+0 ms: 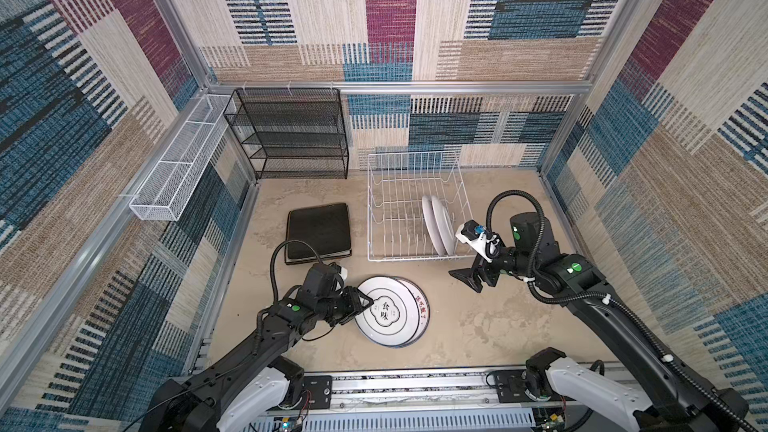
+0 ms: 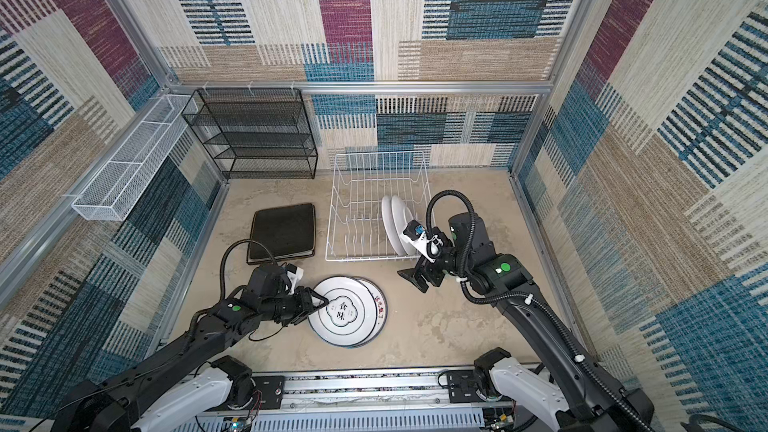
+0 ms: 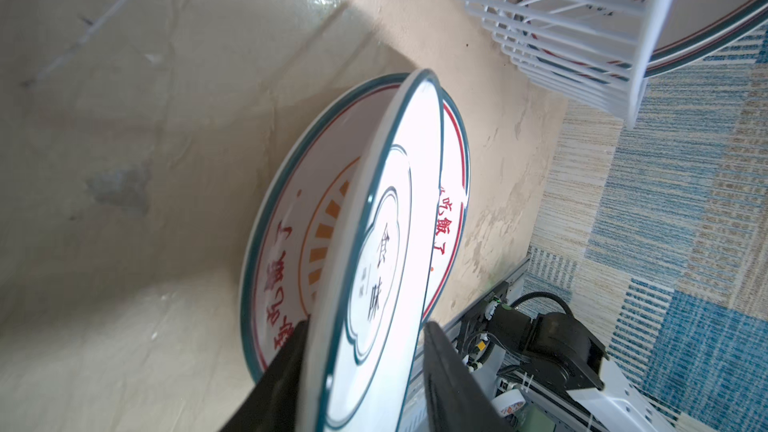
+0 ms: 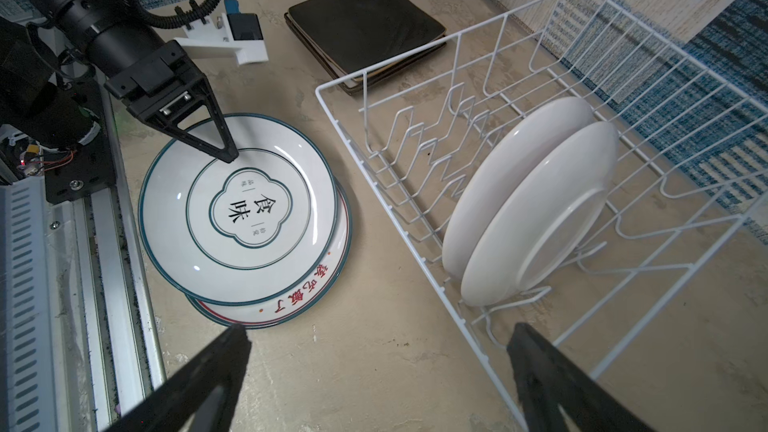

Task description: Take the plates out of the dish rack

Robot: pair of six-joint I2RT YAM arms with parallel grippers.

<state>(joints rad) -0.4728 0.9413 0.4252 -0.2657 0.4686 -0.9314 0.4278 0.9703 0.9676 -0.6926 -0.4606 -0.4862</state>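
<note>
**A:** Left gripper (image 1: 366,301)?
**B:** The left wrist view shows it half-parted, straddling the rim of the top round plate (image 3: 386,251). The top views hide that gap.
**A:** Right gripper (image 4: 378,332)?
**B:** Spread wide, raised beside the dish rack (image 1: 399,222). Two plates (image 4: 536,218) stand upright inside.

Dish rack (image 1: 411,259): white wire with flared sides, it is standing at the tabletop's 12 o'clock in both top views.
Racked plates (image 1: 440,224): two round white plates are standing on edge between the tines near the rack's 4 o'clock corner, plain backs showing.
Teal-rimmed plate (image 1: 386,311): it is lying face up at the rack's 6 o'clock, black characters at its centre and its 9 o'clock edge sitting raised.
Red-lettered plate (image 1: 422,305): it is lying flat underneath, peeking out toward 3 o'clock.
Square plates (image 1: 319,231): these are lying stacked, black backs up, at the rack's 9 o'clock.
</note>
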